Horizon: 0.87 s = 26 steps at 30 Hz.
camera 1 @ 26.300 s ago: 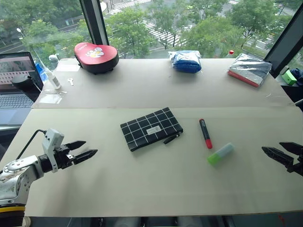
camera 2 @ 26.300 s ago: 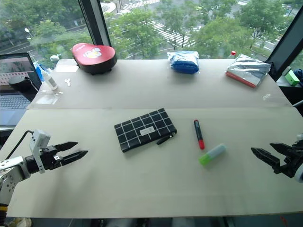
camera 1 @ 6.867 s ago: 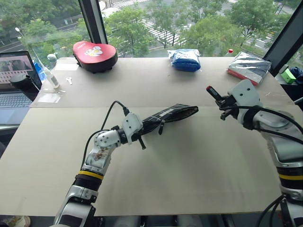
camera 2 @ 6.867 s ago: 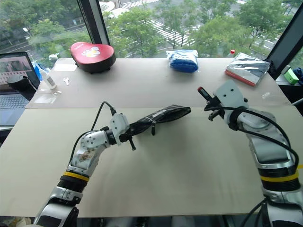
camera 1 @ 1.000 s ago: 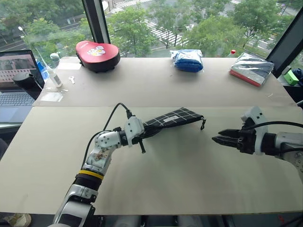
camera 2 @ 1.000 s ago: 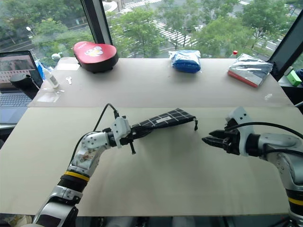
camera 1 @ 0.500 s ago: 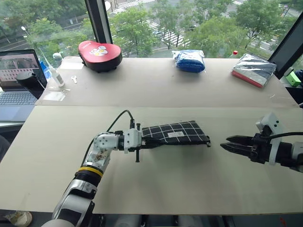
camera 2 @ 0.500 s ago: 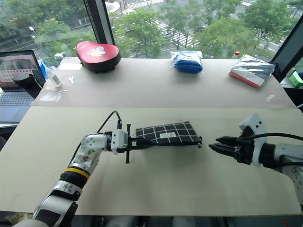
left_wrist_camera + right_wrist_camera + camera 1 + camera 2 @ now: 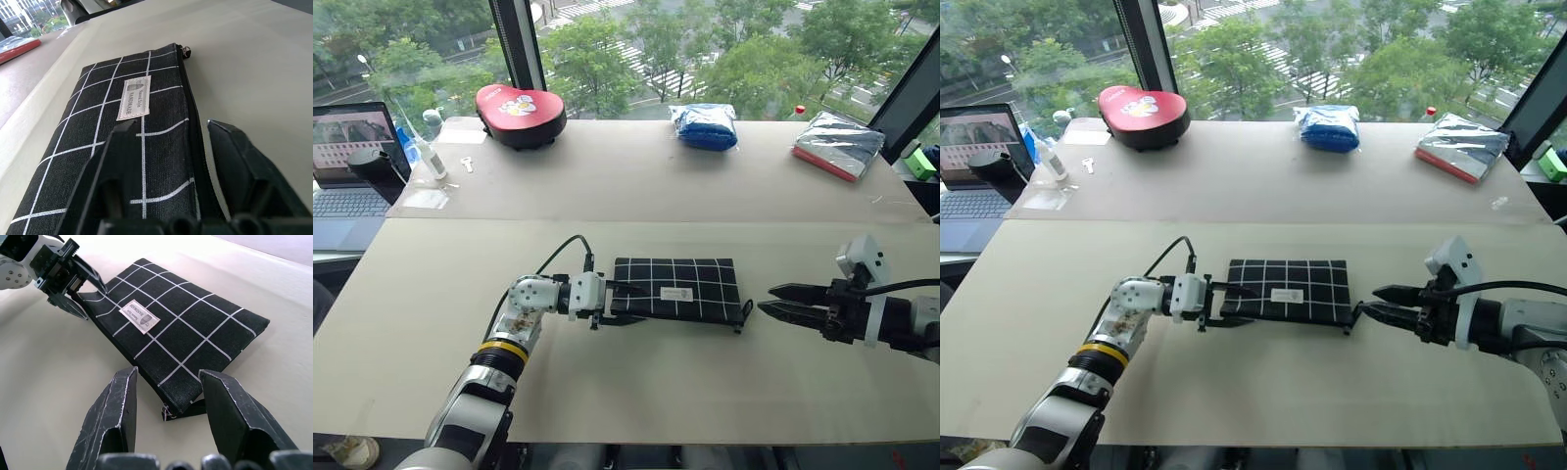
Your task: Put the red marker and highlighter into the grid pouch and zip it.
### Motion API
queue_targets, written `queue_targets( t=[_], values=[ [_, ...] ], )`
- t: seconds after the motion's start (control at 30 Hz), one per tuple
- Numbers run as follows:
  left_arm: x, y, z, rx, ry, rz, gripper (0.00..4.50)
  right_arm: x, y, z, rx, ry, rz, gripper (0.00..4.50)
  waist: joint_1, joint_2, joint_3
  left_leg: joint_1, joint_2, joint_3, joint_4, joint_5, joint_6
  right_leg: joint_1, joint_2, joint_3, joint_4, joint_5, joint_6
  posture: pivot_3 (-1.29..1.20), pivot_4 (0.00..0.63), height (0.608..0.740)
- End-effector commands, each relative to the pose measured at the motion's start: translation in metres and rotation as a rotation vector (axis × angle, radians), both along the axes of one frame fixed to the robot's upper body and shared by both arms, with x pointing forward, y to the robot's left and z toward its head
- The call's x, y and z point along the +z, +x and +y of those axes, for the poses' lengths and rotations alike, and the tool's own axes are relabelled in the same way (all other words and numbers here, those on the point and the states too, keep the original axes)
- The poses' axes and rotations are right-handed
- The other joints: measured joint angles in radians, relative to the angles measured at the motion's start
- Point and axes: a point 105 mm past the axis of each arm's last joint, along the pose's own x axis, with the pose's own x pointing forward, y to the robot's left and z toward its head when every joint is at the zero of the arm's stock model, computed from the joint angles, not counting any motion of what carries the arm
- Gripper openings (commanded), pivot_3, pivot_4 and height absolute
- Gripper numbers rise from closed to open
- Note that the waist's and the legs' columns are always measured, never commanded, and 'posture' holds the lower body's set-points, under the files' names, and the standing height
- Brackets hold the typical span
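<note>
At the centre of the head view the grid pouch [image 9: 677, 290] lies flat on the table [image 9: 636, 392], its zipper pull [image 9: 742, 314] at the lower right corner. The left gripper [image 9: 619, 304] sits at the pouch's left edge with its fingers spread apart. The right gripper [image 9: 775, 300], just right of the pouch, is released, holding nothing

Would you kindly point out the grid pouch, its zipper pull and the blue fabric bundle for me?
grid pouch [image 9: 675, 289]: left eye view, middle of its checked face.
zipper pull [image 9: 183, 410]: right wrist view, the black tab at the pouch's corner.
blue fabric bundle [image 9: 704, 125]: left eye view, middle of the bundle.
</note>
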Motion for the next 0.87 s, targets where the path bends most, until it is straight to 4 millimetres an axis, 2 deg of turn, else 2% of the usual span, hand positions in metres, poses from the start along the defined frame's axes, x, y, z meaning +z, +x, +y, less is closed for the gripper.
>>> queue_targets(
  t=[0.03,0.13,0.3,0.4,0.53,0.6,0.77,0.87],
  values=[
    [0.023,-0.001,0.008,0.047,-0.086,0.089,3.90,0.016,0.000,-0.001,0.005,-0.003,-0.078,2.27,-0.001,0.000,0.000,0.000,0.000,0.000,0.000,0.000,0.000,0.000,0.000,0.000,0.000,0.000,0.000,0.00,0.150,0.740],
    [0.042,-0.004,0.022,0.121,-0.187,0.239,3.90,0.017,0.001,-0.006,-0.013,0.000,-0.087,2.27,-0.006,0.000,0.000,0.000,0.000,0.000,0.000,0.000,0.000,-0.001,0.000,0.000,0.000,0.000,0.000,0.00,0.150,0.740],
    [0.065,-0.002,0.065,0.412,-0.282,0.454,3.90,0.016,0.003,-0.020,-0.059,0.007,-0.100,2.27,-0.016,0.000,0.000,0.001,0.002,-0.001,-0.001,0.000,0.000,-0.001,0.002,0.001,0.001,0.000,0.000,0.00,0.150,0.740],
    [0.074,-0.005,0.092,0.522,-0.314,0.499,3.90,0.013,0.008,-0.025,-0.085,0.026,-0.101,2.27,-0.016,0.000,0.000,0.002,0.002,-0.001,-0.001,0.000,0.000,0.000,0.003,0.001,0.001,-0.001,0.001,0.00,0.150,0.740],
    [0.079,-0.009,0.137,0.701,-0.340,0.530,3.90,0.007,0.016,-0.033,-0.108,0.034,-0.098,2.27,-0.019,0.000,0.000,0.002,0.002,-0.001,-0.001,0.001,-0.002,0.000,0.003,0.001,0.001,-0.001,0.000,0.00,0.150,0.740],
    [0.075,-0.013,0.155,0.779,-0.321,0.515,3.90,0.006,0.022,-0.037,-0.125,0.037,-0.106,2.27,-0.022,0.000,0.000,0.002,0.002,-0.001,-0.002,0.001,-0.003,-0.001,0.003,0.001,0.001,-0.001,0.000,0.00,0.150,0.740],
    [0.066,-0.025,0.188,0.913,-0.317,0.514,3.90,0.005,0.033,-0.045,-0.140,0.031,-0.117,2.27,-0.022,0.000,0.000,0.002,0.002,-0.001,-0.002,0.001,-0.009,0.000,0.003,0.002,0.001,-0.001,0.000,0.00,0.150,0.740],
    [0.065,-0.030,0.194,0.944,-0.353,0.532,3.90,0.006,0.038,-0.047,-0.140,0.031,-0.124,2.27,-0.020,0.000,0.000,0.002,0.002,0.000,-0.002,-0.002,-0.013,-0.001,0.003,0.002,0.001,-0.001,0.000,0.00,0.150,0.740]
  ],
)
